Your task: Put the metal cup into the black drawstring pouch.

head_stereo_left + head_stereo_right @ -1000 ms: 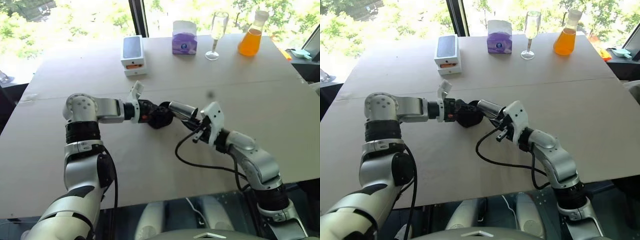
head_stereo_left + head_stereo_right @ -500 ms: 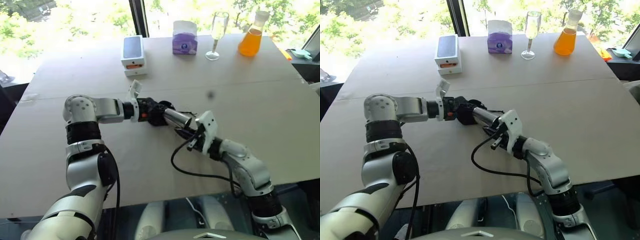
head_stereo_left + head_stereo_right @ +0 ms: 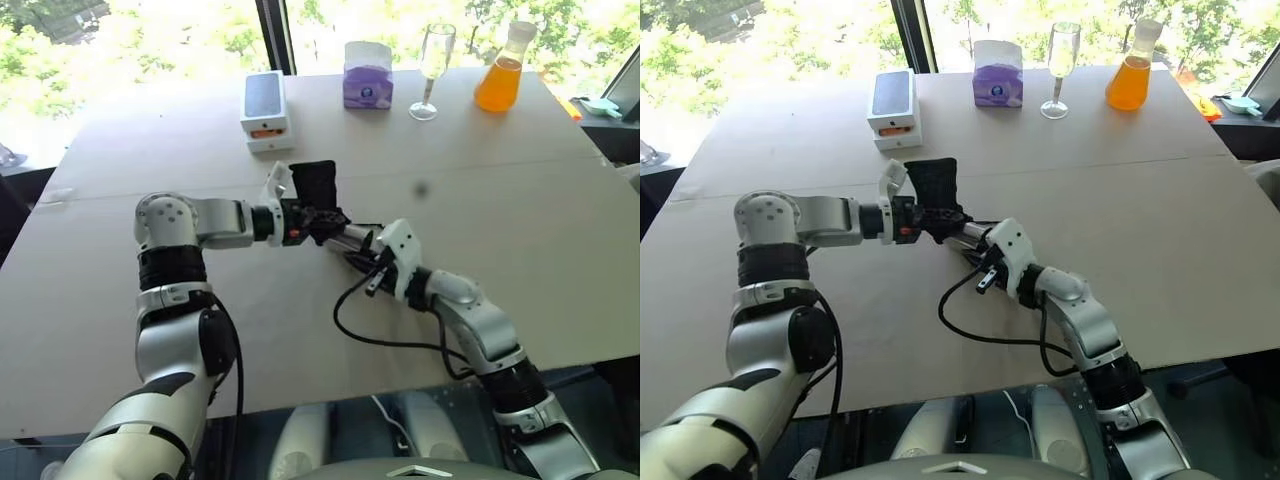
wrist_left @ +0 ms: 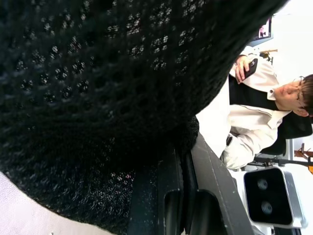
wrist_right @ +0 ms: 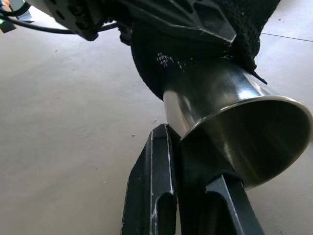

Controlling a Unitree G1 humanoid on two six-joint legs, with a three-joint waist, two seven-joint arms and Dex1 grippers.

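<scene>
The black drawstring pouch [image 3: 314, 183] is pinched at its lower edge by my left gripper [image 3: 318, 216], which is shut on it, and the fabric stands up above the fingers over the middle of the table [image 3: 520, 230]. The metal cup [image 3: 349, 237] lies tilted just to the right, with its narrow end inside the pouch's mouth. My right gripper [image 3: 362, 254] is shut on the cup's rim. In the right wrist view the shiny cup [image 5: 230, 112] runs from my fingers [image 5: 156, 171] into the black mesh [image 5: 146, 58]. Mesh [image 4: 98, 73] covers most of the left wrist view.
At the table's far edge stand a white phone box [image 3: 265, 110], a purple tissue box [image 3: 368, 75], a clear wine glass [image 3: 432, 70] and a flask of orange liquid [image 3: 500, 68]. A black cable [image 3: 380, 335] loops under my right wrist. A seated person [image 4: 259, 112] shows beyond the pouch.
My right gripper has moved left and down, pushing the cup's narrow end further into the pouch. The pouch's fabric, bunched before, now stands up above my left gripper.
</scene>
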